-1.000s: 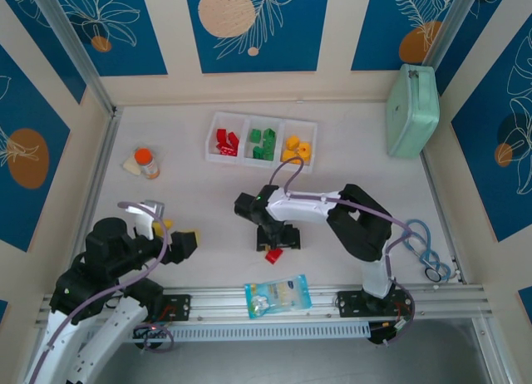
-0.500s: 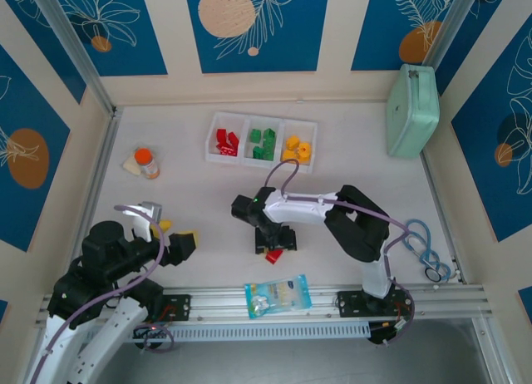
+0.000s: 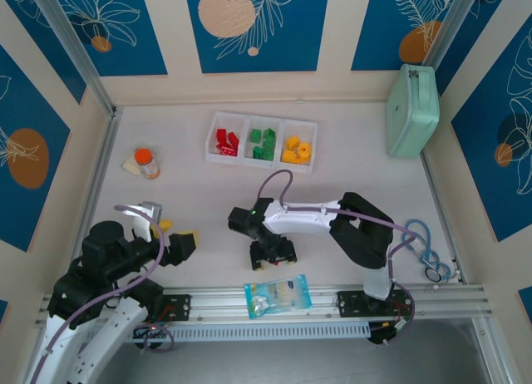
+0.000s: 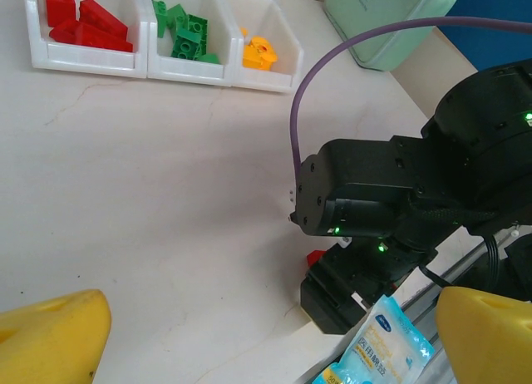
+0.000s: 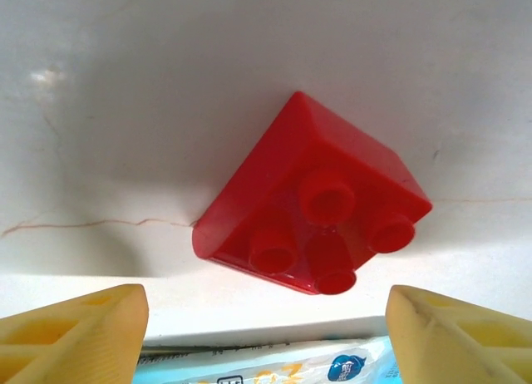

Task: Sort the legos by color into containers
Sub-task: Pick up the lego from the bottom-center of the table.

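Right wrist view: right gripper [image 5: 274, 322] spread, one finger either side of red lego [image 5: 312, 205], neither touching. Lego lies on table [image 5: 249, 51], studs toward camera, skewed to jaws; bag [image 5: 266, 363] just beside it on near side. Judged light, rigid, smooth plastic; sloped face likely slippery. Recommend grip across flat opposite sides, jaws squared first, clear of bag. Left gripper [image 3: 173, 234] spread wide, holding nothing, well apart. Containers [image 3: 260, 116] at far side; red legos [image 3: 225, 141] in left compartment, the likely destination.
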Tool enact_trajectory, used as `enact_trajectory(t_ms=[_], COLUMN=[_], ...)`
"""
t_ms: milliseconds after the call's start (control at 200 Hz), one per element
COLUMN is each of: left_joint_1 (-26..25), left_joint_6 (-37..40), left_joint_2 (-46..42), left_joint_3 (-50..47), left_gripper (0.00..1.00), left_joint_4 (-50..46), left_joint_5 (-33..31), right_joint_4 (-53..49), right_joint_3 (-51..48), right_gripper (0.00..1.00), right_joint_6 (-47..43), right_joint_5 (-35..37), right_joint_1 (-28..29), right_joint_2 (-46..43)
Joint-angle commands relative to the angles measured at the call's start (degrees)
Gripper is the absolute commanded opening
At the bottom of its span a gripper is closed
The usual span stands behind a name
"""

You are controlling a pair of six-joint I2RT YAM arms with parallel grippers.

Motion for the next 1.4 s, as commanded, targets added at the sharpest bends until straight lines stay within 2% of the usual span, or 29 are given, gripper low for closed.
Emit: enact_trajectory(t_ms=[0, 135, 300, 795, 930, 1116, 1246, 1396], left_joint_1=[0.6, 0.5, 0.5, 0.5, 0.6, 0.5, 0.5, 0.5], left_joint_6=[0.9, 1.0, 1.1, 0.9, 0.8, 0.8, 0.8, 0.7], left_joint_2=[-0.4, -0.2, 0.0, -0.2, -0.2, 0.2, 0.5, 0.5], left_joint_3=[-0.3, -0.4, -0.3, -0.3, -0.3, -0.4, -0.3, -0.3], left_gripper=[1.0, 1.0, 1.0, 1.0, 1.0, 1.0, 1.0, 1.0], left_joint_4=[1.2, 1.3, 1.2, 1.0, 0.9, 0.9, 0.8, 0.9], left_joint_5=[1.2, 1.7, 1.7, 0.8, 0.2, 0.2, 0.2, 0.0], right_joint_4=[-0.2, 4.5, 7.1, 9.6, 8.1, 4.0, 4.9, 12.4], right_joint_3=[0.1, -1.8, -3.3, -5.0, -0.1, 9.2, 13.8, 17.5], right_gripper=[0.73, 0.63, 0.59, 0.34, 0.25, 0.23, 0.23, 0.23], right_joint_6=[3.5, 6.5, 6.7, 4.6, -0.3, -9.3, -17.4, -29.0], right_joint_5=[0.2, -1.0, -2.7, -2.8, 0.1, 7.3, 9.3, 7.3], right_joint_1=[-1.7, -4.1, -6.2, -6.8, -6.9, -8.0, -13.3, -21.5], right_joint_2=[-2.1, -3.2, -2.4, -3.7, -4.4, -6.8, -8.3, -8.7])
